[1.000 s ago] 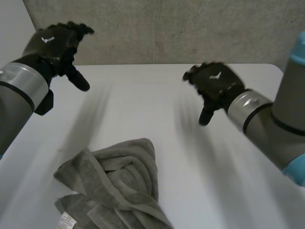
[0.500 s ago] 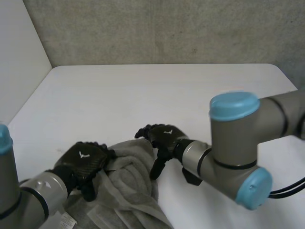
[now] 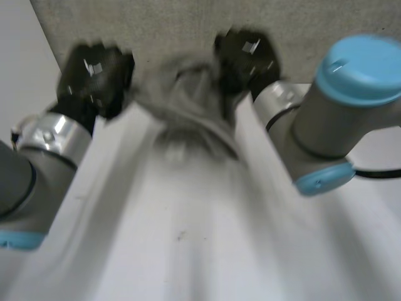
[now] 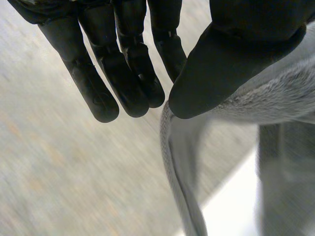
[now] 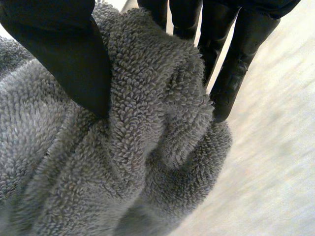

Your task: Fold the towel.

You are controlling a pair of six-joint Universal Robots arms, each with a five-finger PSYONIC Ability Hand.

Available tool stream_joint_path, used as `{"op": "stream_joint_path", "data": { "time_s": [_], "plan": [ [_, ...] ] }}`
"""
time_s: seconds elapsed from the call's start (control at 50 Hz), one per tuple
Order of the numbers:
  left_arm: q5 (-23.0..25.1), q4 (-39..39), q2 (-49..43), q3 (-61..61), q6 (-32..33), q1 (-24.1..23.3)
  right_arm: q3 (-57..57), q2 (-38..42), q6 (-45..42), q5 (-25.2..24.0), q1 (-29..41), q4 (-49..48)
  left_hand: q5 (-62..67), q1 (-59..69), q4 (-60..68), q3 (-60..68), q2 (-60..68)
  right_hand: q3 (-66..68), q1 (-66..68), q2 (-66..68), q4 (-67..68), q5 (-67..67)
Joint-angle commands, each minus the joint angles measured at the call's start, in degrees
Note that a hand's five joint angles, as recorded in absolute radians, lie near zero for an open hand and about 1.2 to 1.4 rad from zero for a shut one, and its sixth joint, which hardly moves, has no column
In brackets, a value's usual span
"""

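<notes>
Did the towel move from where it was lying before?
Yes. The towel has gone from the near edge of the table up toward the far wall, held between the left hand and the right hand.

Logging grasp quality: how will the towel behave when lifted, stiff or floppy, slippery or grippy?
Probably floppy: the towel droops between the left robot hand and the right robot hand. Likely grippy, since its looped pile bunches under the thumb. Seems light; pinches alone hold it.

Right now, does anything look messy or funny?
Yes. The towel hangs crumpled in the air above the table, pinched by the left hand and the right hand, a twisted bunch, not a flat sheet.
</notes>
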Motion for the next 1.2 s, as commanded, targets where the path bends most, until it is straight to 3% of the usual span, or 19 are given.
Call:
{"op": "stream_joint_path", "data": {
  "time_s": [0.02, 0.16, 0.34, 0.46, 0.64, 0.68, 0.74, 0.96, 1.12, 1.2],
  "plan": [
    [-0.65, 4.13, -4.16, 7.83, -4.44, -0.06, 5.79, -6.74, -5.69, -3.23, -0.97, -4.86, 11.66, 13.39, 10.45, 10.43, 10.37, 15.76, 28.57, 14.48, 12.08, 20.55],
    [-0.21, 5.0, -10.06, -0.49, -4.45, -0.24, 15.81, -5.87, -10.34, -4.56, 0.61, 1.36, 11.66, 13.39, 10.45, 10.43, 10.37, 15.76, 28.57, 14.48, 12.08, 20.55],
    [-0.3, 4.74, -18.86, -10.44, -4.27, 1.95, 27.77, 2.22, -20.89, -4.3, 4.22, 9.37, 11.66, 13.39, 10.45, 10.43, 10.37, 15.76, 28.57, 14.48, 12.08, 20.55],
    [-0.21, 3.16, -18.25, -15.2, -4.01, 2.05, 29.28, 1.44, -21.08, -3.94, 4.57, 12.54, 11.66, 13.39, 10.45, 10.43, 10.37, 15.76, 28.57, 14.48, 12.08, 20.55],
    [-0.21, -2.37, -9.65, -19.86, -4.1, 1.43, 30.69, -4.37, -21.17, -4.47, 3.96, 16.06, 11.51, 13.25, 10.3, 10.28, 10.23, 15.76, 28.57, 14.48, 12.08, 20.55],
    [-0.21, -2.99, -8.23, -19.95, -4.1, 1.25, 31.74, -5.07, -22.31, -4.82, 3.96, 17.37, 4.45, 6.18, 3.24, 3.22, 3.16, 15.76, 28.57, 14.48, 12.08, 20.55],
    [-0.21, -4.66, -3.76, -19.16, -4.01, 1.78, 32.79, -7.25, -23.71, -5.09, 3.96, 18.08, -43.52, -41.79, -44.73, -44.75, -44.81, 15.76, 28.57, 14.48, 12.08, 20.55],
    [0.06, -4.13, -3.13, -12.04, -4.98, 1.87, 38.59, -11.05, -29.25, -10.8, 3.61, 16.85, -44.17, -42.43, -45.38, -45.4, -45.45, 15.76, 28.57, 14.48, 12.08, 20.55],
    [1.37, -4.75, -15.78, -2.98, -7.17, 0.73, 40.79, -11.14, -29.25, -11.24, 1.15, 15.1, -44.0, -42.26, -45.21, -45.23, -45.28, 15.76, 28.57, 14.48, 12.08, 20.55],
    [6.45, -4.75, -23.23, 1.31, -7.96, 0.64, 41.49, -11.57, -29.25, -11.15, 0.62, 13.78, -43.33, -41.59, -44.54, -44.56, -44.61, 15.76, 28.57, 14.48, 12.08, 20.55]
  ]
}}
